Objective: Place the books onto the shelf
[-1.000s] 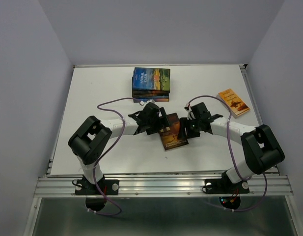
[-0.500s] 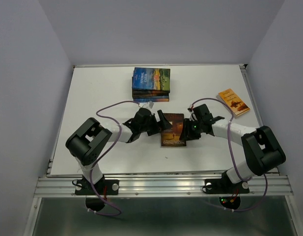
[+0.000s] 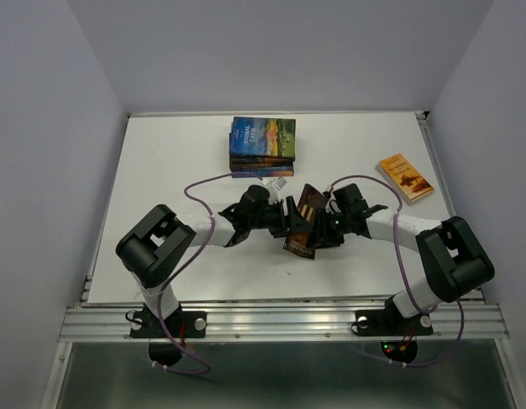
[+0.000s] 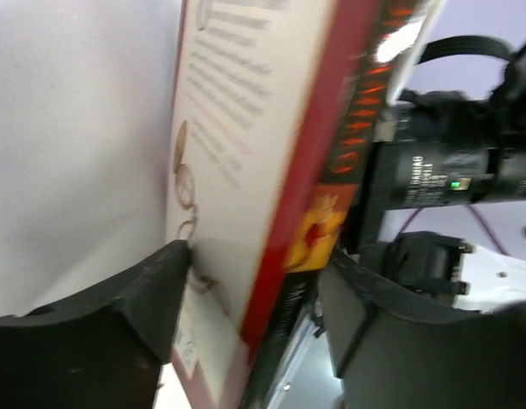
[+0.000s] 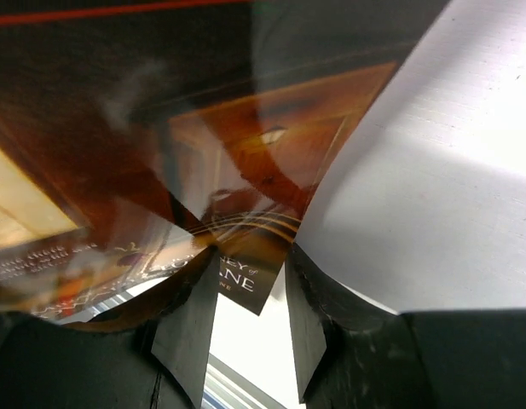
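White tabletop [image 3: 160, 170] under pale lavender walls carries a stack of books [image 3: 263, 146] at the far centre and an orange-brown book [image 3: 406, 177] lying flat, well apart, at the far right. The dark brown book [image 3: 309, 204] sits at mid-table between both grippers. Half a second ago it lay flat, cover up; it is now tipped up on edge, leaning.

Left gripper [image 3: 286, 218]: its fingers [image 4: 135, 315] straddle the book, one pad against the pale back cover. They are still closing and do not clamp it yet.

Right gripper [image 3: 322, 228]: its fingers [image 5: 190, 324] have narrowed and are part open at a corner of the dark brown book's cover. The stack and the orange-brown book have not moved.
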